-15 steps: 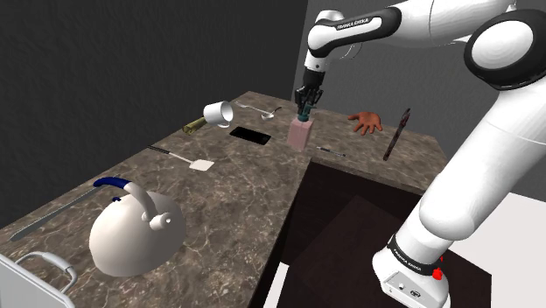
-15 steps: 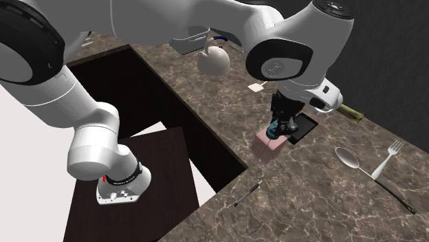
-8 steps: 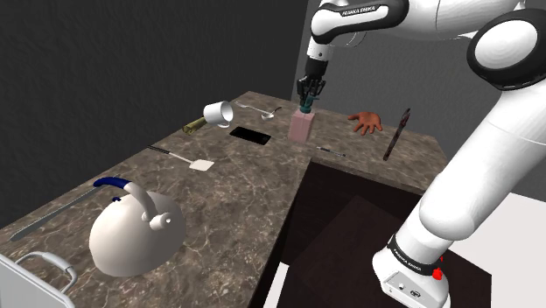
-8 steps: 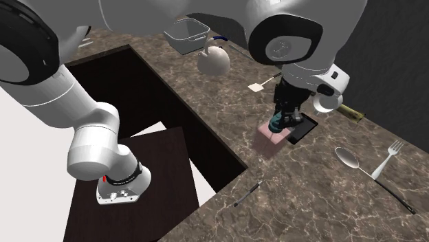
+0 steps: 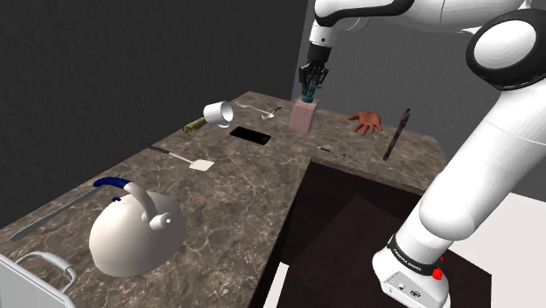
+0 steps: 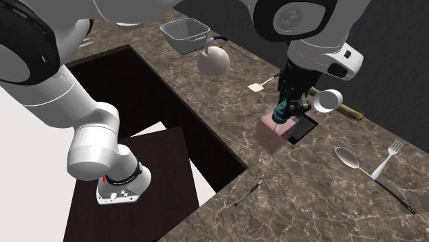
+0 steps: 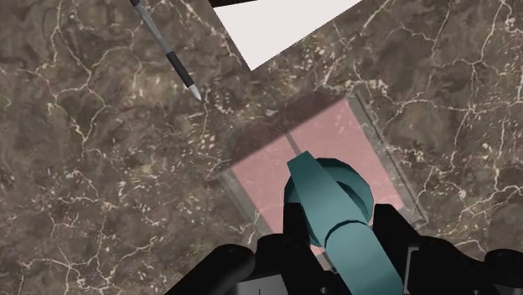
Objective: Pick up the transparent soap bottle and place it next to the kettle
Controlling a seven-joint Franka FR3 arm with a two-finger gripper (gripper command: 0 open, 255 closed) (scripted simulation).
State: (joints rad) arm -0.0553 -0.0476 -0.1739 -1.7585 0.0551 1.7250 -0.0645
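end effector [image 5: 309, 90] clenched on teal pump [image 7: 331, 197] of pink soap bottle [image 5: 304, 115], hanging clear of table [image 5: 245, 192] near far edge; kettle [image 5: 131, 232] well apart.

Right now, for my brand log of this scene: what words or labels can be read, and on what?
"FRANKA EMIKA": white letters on the dark band round the arm's base, shoulder view.
Same band, second exterior view: letters too small to read.
Pink soap bottle, white kettle, black phone: no text.
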